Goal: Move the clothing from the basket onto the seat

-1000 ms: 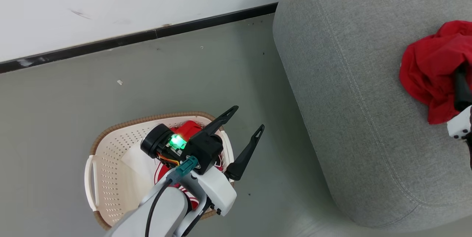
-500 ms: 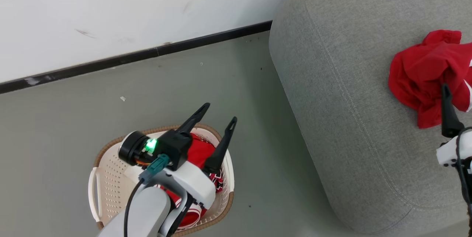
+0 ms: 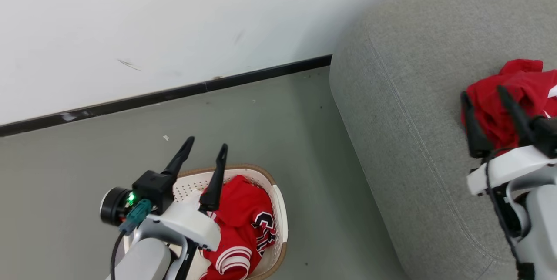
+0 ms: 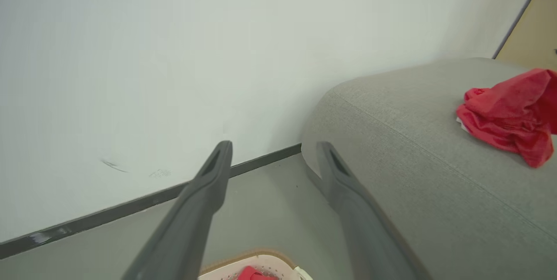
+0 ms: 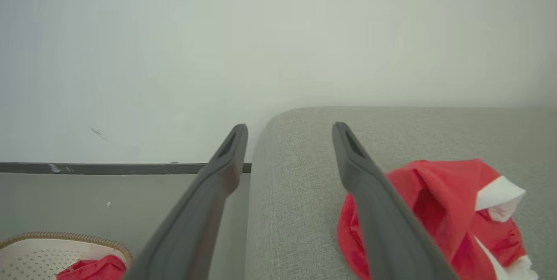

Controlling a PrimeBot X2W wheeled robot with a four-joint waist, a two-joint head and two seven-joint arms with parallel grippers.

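Head view: right gripper (image 3: pixel 483 92), jaws newly spread, is leaving a red garment (image 3: pixel 522 75) on the seat (image 3: pixel 404 110); left gripper (image 3: pixel 207 143), open and empty, is hovering over the basket (image 3: pixel 280 210). Left wrist view: remaining clothing (image 4: pixel 251 274) is waiting inside. Right wrist view: red garment is lying free.

Clothing (image 3: pixel 237 201): red, white-striped trim, dark-and-white logo; basket (image 3: pixel 281 210): cream, perforated, brown rim; seat (image 3: pixel 404 119): grey woven; wall (image 3: pixel 174 18): white
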